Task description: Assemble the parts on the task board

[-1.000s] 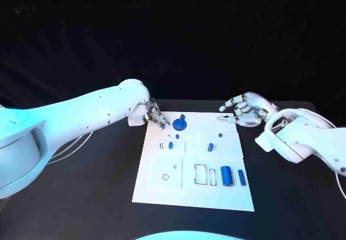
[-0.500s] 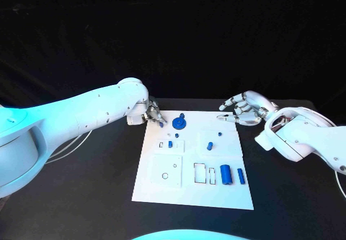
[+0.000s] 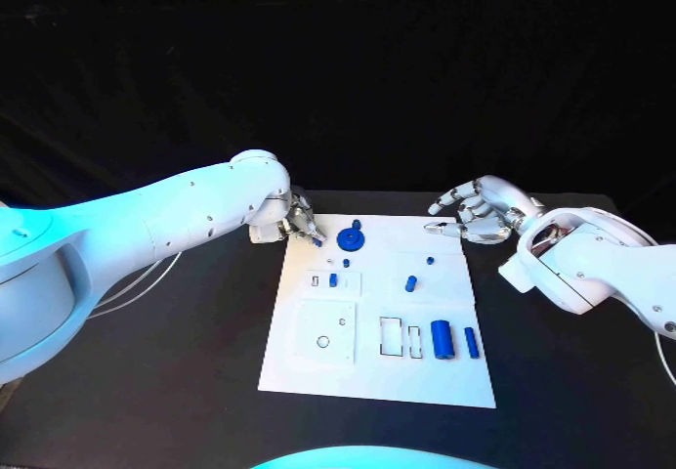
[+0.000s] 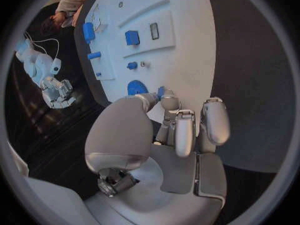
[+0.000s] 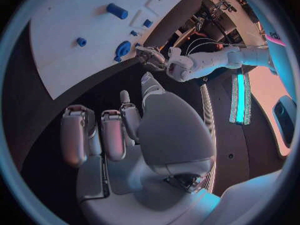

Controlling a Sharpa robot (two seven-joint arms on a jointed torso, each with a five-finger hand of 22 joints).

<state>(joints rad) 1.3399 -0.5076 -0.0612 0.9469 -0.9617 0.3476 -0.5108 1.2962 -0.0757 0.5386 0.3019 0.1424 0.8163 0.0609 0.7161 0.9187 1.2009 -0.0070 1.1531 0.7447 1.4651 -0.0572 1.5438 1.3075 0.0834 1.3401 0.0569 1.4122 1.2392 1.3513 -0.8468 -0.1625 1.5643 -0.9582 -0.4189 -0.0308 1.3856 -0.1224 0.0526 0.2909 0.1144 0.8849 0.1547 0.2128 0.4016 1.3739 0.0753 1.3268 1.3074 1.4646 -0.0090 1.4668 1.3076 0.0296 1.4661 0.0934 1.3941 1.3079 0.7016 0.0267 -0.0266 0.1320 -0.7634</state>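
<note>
Left silver hand (image 3: 299, 226) sits at the white rectangular task board's (image 3: 378, 376) far-left corner, fingertips pinching a small blue part (image 4: 161, 91); right silver hand (image 3: 477, 216) hovers off its far-right corner, fingers spread, empty.

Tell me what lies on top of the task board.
On the task board lie small blue parts: a round gear-like part near the far edge, a large cylinder and a slimmer one near the right edge. The left hand covers the far left corner.

A black table (image 3: 169, 371) under a dark backdrop (image 3: 338, 88), with a pale cable (image 3: 134, 283) across it.
</note>
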